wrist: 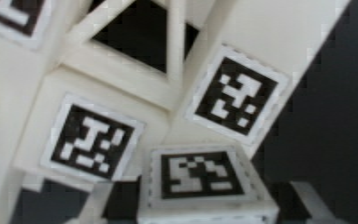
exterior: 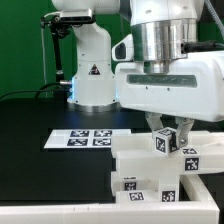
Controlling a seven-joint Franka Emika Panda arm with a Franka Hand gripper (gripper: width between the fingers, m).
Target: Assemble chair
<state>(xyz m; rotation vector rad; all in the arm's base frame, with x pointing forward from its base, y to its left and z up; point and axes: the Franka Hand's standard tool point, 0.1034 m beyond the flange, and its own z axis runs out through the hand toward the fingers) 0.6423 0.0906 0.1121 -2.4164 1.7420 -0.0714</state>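
My gripper (exterior: 168, 131) hangs over the white chair parts at the exterior view's lower right, shut on a tagged white cube (exterior: 167, 141). In the wrist view the gripper (wrist: 201, 201) has that tagged cube (wrist: 201, 174) between its dark fingers (wrist: 318, 199). Just beyond the cube stand two larger tagged chair pieces (wrist: 240, 90), (wrist: 91, 140), close together with a dark gap above them. Below the held cube, a stepped group of white blocks (exterior: 138, 168) with tags lies on the black table; one tagged block (exterior: 190, 160) sits right under the gripper.
The marker board (exterior: 86, 137) lies flat on the black table to the exterior view's left of the parts. The robot's white base (exterior: 90, 70) stands at the back. A green wall runs behind. A pale strip borders the table's front edge.
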